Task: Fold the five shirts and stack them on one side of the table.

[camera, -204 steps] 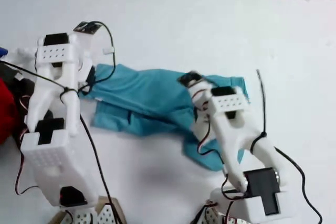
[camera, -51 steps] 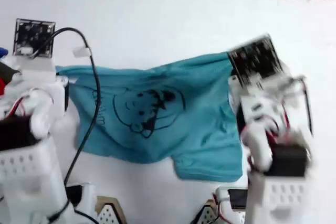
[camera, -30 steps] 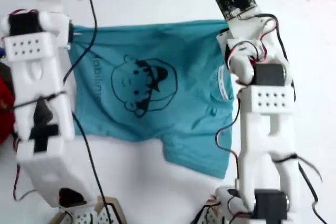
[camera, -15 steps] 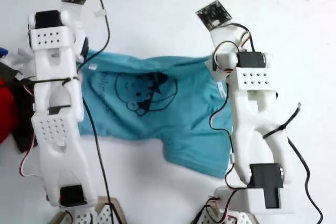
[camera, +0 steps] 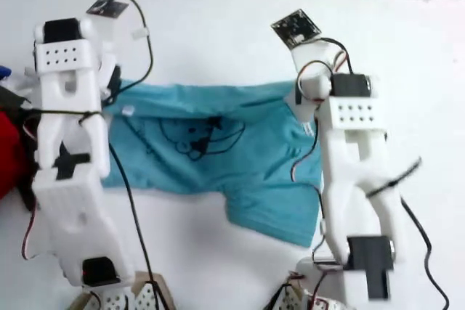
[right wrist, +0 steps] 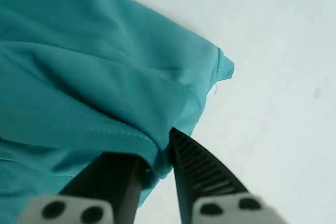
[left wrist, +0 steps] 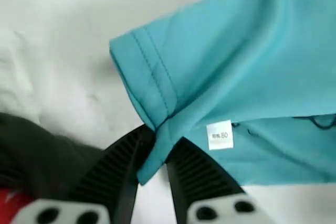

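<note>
Your left gripper (left wrist: 157, 148) is pinched shut on a hemmed corner of the shirt (camera: 240, 172); your right gripper (right wrist: 164, 153) is clamped on the opposite corner. The shirt lies mid-table (camera: 218, 34), white surface stretching beyond its far edge, red cloth (camera: 9, 154) at the left edge.

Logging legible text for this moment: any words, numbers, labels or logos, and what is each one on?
On the white sewn tag of the teal shirt, next to the left gripper: "80", after small print too blurred to quote.
On the shirt's front, the dark cartoon print: a drawing; any lettering beside it is creased and too small to read.
No other text can be read.
</note>
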`<state>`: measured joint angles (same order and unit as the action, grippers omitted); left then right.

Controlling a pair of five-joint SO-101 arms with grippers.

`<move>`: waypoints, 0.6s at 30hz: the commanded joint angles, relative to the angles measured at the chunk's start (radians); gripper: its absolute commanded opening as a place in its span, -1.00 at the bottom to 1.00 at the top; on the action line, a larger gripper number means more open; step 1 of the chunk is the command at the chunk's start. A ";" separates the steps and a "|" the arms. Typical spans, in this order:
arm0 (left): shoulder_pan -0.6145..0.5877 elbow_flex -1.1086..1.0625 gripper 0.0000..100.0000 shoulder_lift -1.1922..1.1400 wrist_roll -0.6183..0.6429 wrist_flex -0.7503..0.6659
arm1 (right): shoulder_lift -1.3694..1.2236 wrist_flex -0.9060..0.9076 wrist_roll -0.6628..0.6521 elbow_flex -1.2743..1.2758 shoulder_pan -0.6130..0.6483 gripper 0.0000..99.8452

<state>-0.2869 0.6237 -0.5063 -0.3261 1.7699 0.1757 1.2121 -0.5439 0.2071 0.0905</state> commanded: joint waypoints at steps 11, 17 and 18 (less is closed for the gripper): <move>-0.012 -0.526 -0.95 0.374 -0.009 -0.110 | 0.602 -0.038 0.000 0.554 0.024 -0.96; -0.011 -0.754 -0.95 0.485 -0.011 -0.210 | 0.742 0.024 -0.003 0.663 0.024 -0.96; -0.009 -0.786 -0.95 0.494 -0.011 -0.229 | 0.759 0.028 -0.003 0.680 0.024 -0.96</move>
<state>-0.2915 -0.0959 -0.0890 -0.3261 1.5904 0.8631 1.2183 -0.5439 0.8669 0.1105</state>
